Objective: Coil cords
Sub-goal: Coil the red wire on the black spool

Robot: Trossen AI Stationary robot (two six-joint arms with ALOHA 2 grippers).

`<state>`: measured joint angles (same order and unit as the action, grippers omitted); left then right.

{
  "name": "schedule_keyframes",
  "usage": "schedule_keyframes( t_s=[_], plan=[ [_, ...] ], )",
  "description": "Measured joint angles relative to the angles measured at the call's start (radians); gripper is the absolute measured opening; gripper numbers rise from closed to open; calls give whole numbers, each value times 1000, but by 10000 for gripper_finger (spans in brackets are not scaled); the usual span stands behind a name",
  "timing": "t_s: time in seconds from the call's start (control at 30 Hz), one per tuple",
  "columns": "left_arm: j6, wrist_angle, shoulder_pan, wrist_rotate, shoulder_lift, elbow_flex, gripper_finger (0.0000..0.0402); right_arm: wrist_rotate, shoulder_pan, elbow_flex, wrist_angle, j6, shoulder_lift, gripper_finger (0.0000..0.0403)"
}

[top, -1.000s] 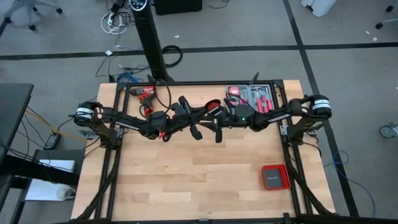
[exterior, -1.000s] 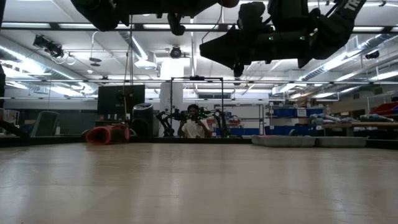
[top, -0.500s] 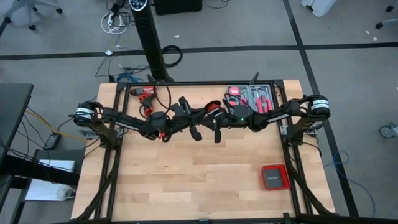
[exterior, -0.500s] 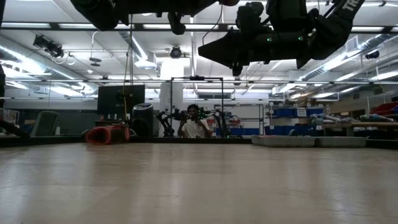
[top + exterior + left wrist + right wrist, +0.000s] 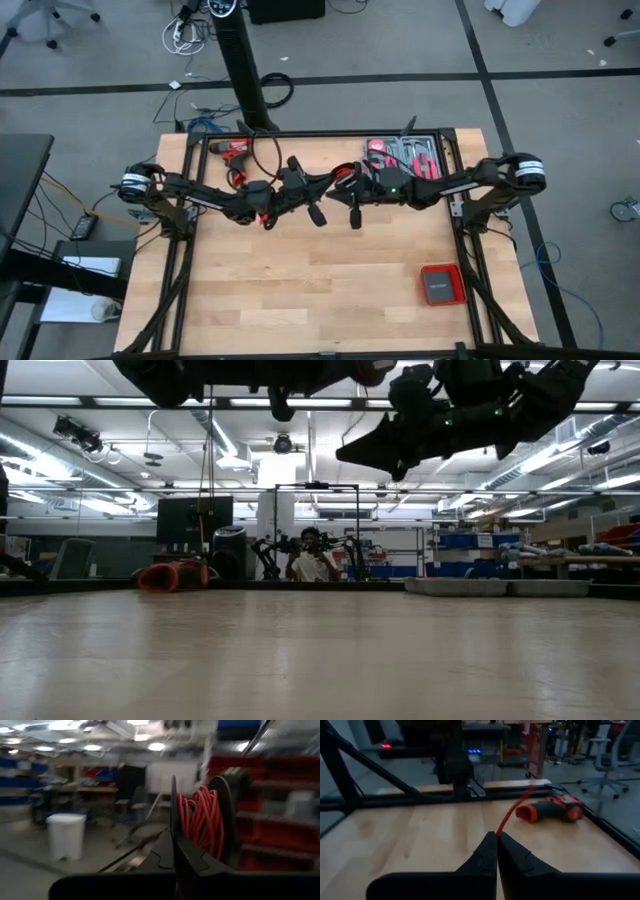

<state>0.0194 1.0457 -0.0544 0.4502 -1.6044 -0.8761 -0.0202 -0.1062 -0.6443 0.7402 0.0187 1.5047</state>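
- The red cord (image 5: pixel 512 815) is seen in the right wrist view as a thin strand running up from the fingertips toward the upper centre of the frame.
- The right gripper (image 5: pixel 497 836) is closed, with that strand pinched at its tips; it is held above the table (image 5: pixel 300 290), upper centre in the high view.
- In the left wrist view, the cord is seen as red loops (image 5: pixel 200 817) wound beside a dark disc, just behind the closed left gripper (image 5: pixel 173 837).
- A tool tray (image 5: pixel 405 157) at the table's upper right is filled with red-handled tools.
- A red box (image 5: pixel 440 285) is seen lower right, and a power drill (image 5: pixel 550 809) upper left.
- No legible writing is shown.
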Motion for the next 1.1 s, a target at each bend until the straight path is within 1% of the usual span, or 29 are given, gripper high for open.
schedule_keyframes(
  t_s=[0.07, 0.17, 0.23, 0.4, 0.5, 0.6, 0.77, 0.87, 1.1],
  plan=[
    [18, -40, 1, 37, 15, 0, 0, 24, 0, 8, -65, -17, -49, 2],
    [28, -94, 2, 50, 51, 0, 0, 108, -1, 24, -180, -45, -123, 1],
    [32, -125, 2, 50, 70, 0, 0, 151, -5, 39, -221, -67, -172, 1],
    [34, -262, 9, 48, 121, -3, 0, 205, -20, 48, -296, -82, -286, 1],
    [33, -381, 19, 49, 141, -23, 0, 233, -21, 49, -353, -98, -346, 1],
    [31, -499, 30, 49, 148, -55, 0, 242, -22, 50, -373, -106, -396, 1],
    [24, -653, 42, 46, 149, -96, 0, 301, -21, 50, -397, -123, -460, 1],
    [23, -676, 42, 46, 149, -104, 0, 319, -20, 50, -410, -126, -480, 1],
    [21, -717, 51, 50, 149, -108, 0, 319, 5, 39, -399, -127, -484, 1]
  ],
)
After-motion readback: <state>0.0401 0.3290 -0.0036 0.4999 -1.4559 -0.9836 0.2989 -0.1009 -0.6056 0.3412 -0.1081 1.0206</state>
